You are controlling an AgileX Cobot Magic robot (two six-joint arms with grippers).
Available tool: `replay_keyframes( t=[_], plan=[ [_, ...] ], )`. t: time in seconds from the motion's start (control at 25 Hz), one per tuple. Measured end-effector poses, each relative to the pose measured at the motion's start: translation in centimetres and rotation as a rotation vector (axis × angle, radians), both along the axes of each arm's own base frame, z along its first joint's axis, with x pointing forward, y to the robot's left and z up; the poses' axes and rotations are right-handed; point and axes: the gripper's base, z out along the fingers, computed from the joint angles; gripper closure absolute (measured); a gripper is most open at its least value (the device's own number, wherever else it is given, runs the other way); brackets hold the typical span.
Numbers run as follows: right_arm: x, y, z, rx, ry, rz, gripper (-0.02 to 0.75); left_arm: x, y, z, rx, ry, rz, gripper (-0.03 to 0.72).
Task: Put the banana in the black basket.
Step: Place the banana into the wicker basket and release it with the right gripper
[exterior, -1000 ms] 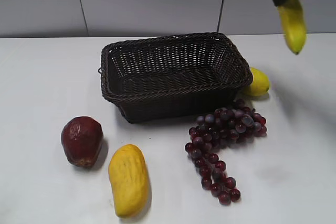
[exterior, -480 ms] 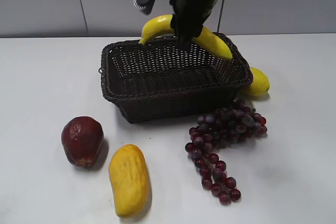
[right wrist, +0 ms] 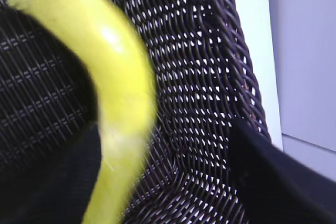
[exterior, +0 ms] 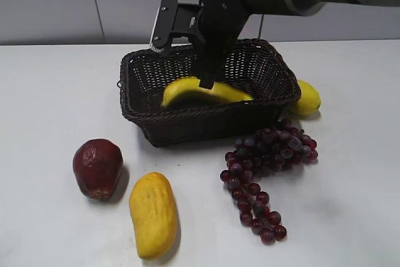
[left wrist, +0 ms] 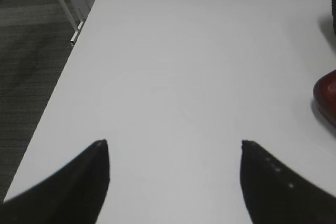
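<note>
The banana (exterior: pixel 187 90) lies inside the black basket (exterior: pixel 275 73), its ends towards the left and right walls. My right gripper (exterior: pixel 206 81) hangs just over the banana's middle, at or close to its top. In the right wrist view the jaws (right wrist: pixel 165 124) are spread wide. The blurred banana (right wrist: pixel 115 61) lies against the left finger, with a gap to the right finger, over the basket's weave (right wrist: pixel 210 77). My left gripper (left wrist: pixel 173 142) is open and empty over bare white table; it does not show in the exterior view.
A lemon (exterior: pixel 307 97) sits behind the basket's right corner. Purple grapes (exterior: pixel 269 154) lie in front of it on the right. A yellow mango (exterior: pixel 153 214) and a dark red fruit (exterior: pixel 97 167) lie front left. The red fruit (left wrist: pixel 326 95) is at the left wrist view's right edge.
My right arm swung the banana from the upper right to over the basket, then lowered it inside. The jaws now stand open around it.
</note>
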Motion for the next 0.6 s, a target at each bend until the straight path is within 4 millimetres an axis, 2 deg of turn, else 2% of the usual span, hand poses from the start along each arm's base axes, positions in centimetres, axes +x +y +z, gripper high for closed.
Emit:
replay_keyframes(
  t=[0.04, 0.16, 0.32, 0.4, 0.6],
  plan=[
    [0.0, 0.0, 0.0, 0.003, 0.001, -0.001, 0.128, 0.0, 0.0, 0.0, 0.000, 0.000, 0.000, 0.113],
    [-0.1, -0.1, -0.1, 0.004, 0.019, -0.026, 0.120, 0.0, 0.0, 0.0, 0.000, 0.000, 0.000, 0.113],
    [0.3, -1.8, 1.0, 0.039, 0.073, -0.206, 0.120, 0.0, 0.0, 0.0, 0.000, 0.000, 0.000, 0.113],
    [1.2, -3.8, 2.3, 0.049, 0.087, -0.314, 0.120, 0.0, 0.0, 0.0, 0.000, 0.000, 0.000, 0.113],
    [3.8, -11.1, 5.2, 0.125, 0.125, -0.625, 0.122, 0.0, 0.0, 0.0, 0.000, 0.000, 0.000, 0.113]
  ],
)
